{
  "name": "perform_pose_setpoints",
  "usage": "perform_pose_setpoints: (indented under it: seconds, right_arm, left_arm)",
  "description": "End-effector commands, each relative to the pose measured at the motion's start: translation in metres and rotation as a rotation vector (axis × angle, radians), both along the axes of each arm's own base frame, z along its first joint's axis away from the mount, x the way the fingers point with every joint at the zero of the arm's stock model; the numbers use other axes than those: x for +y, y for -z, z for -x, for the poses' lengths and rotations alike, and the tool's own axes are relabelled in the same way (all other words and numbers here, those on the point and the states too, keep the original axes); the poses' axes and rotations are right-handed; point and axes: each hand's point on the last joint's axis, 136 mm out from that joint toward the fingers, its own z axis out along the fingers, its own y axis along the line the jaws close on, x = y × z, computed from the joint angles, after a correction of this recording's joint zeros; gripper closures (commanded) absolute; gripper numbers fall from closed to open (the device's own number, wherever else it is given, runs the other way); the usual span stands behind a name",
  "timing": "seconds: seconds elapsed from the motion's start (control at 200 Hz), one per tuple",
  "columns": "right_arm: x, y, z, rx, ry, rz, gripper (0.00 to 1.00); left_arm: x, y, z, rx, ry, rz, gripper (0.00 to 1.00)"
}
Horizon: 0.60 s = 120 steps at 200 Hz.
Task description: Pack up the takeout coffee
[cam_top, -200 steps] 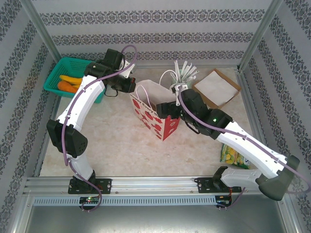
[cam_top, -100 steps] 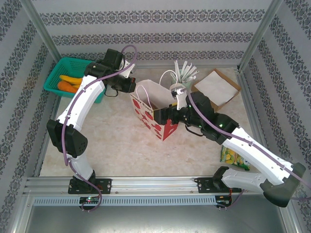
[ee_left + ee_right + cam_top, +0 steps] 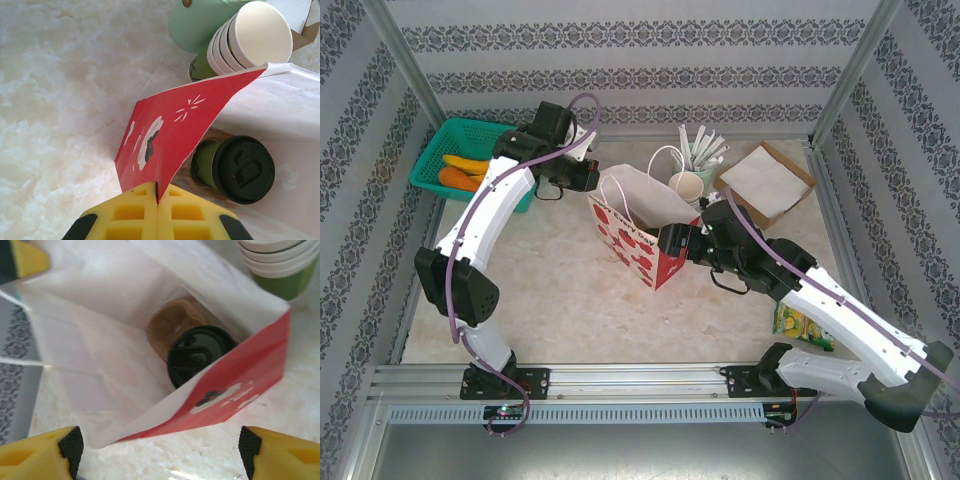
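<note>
Takeout coffee (image 3: 232,167), a dark-green cup under a black lid, stands inside the paper bag (image 3: 645,225) on the bag's brown floor, lid up, close against the inner white wall. From the right wrist the takeout coffee (image 3: 200,357) shows through the bag's open mouth, tucked toward the red wall.

The left fingers (image 3: 140,215) are pressed flat together on the top edge of the bag's red wall, pinching the paper between the yellow pads. In the top view the left fingers (image 3: 590,180) meet the bag at its far left corner.

The right fingers (image 3: 35,455) are spread wide and hold nothing. They hang over the bag's near red wall, one on each side of it. In the top view they (image 3: 670,240) sit at the bag's near right side.

A nested stack of green cups (image 3: 245,42) stands just behind the bag on the marbled surface (image 3: 550,290). A cardboard box (image 3: 765,180) lies to the right of the bag beyond the stack, a green basket (image 3: 435,160) well to the bag's left, and a yellow-green snack packet (image 3: 800,325) nearer than the bag, off to its right.
</note>
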Motion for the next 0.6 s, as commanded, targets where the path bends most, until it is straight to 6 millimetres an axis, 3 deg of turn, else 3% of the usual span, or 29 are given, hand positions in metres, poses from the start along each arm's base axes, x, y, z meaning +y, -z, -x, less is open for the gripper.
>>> perform_pose_setpoints:
  seconds: [0.0, 0.175, 0.305, 0.465, 0.595]
  right_arm:
    - [-0.012, -0.002, -0.010, 0.044, 0.122, 0.017, 0.20]
    - [-0.009, -0.005, -0.019, 0.046, 0.133, 0.039, 0.25]
    - [-0.018, -0.011, -0.026, 0.036, 0.188, 0.062, 0.32]
    - [-0.025, 0.002, -0.030, 0.114, 0.216, 0.138, 0.53]
    - [-0.018, -0.003, -0.033, 0.144, 0.159, 0.191, 0.67]
  left_arm:
    - [-0.002, -0.004, 0.004, 0.000, -0.011, 0.029, 1.00]
    - [-0.002, -0.004, 0.004, 0.002, -0.017, 0.036, 1.00]
    - [-0.001, -0.006, 0.007, 0.005, -0.026, 0.039, 1.00]
    - [0.002, -0.013, 0.014, 0.004, -0.062, 0.065, 1.00]
    - [0.006, -0.022, 0.024, 0.016, -0.131, 0.103, 1.00]
